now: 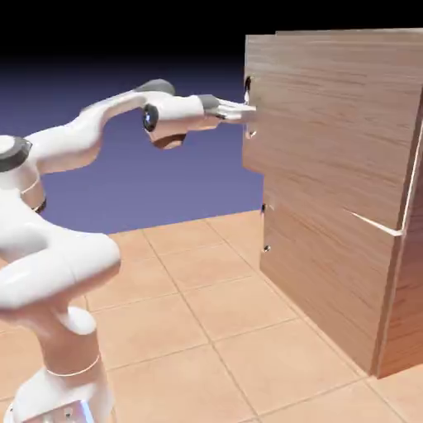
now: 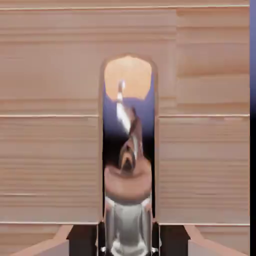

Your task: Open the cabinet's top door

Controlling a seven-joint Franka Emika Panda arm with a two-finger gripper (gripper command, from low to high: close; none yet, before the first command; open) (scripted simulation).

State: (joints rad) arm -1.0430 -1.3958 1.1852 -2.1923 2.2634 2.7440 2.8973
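cabinet: on the floor, at 3 o'clock in the exterior view
top door: above the lower panel
handle: on the top door's 9 o'clock edge
gripper: at the handle, reaching in from 9 o'clock

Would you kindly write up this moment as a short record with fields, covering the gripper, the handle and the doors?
gripper: shut on the handle, reaching level toward the cabinet
handle: shiny silver bar, fills the middle of the hand view between the finger tips
top door: looks partly open
lower panel: closed
floor: tan tiles
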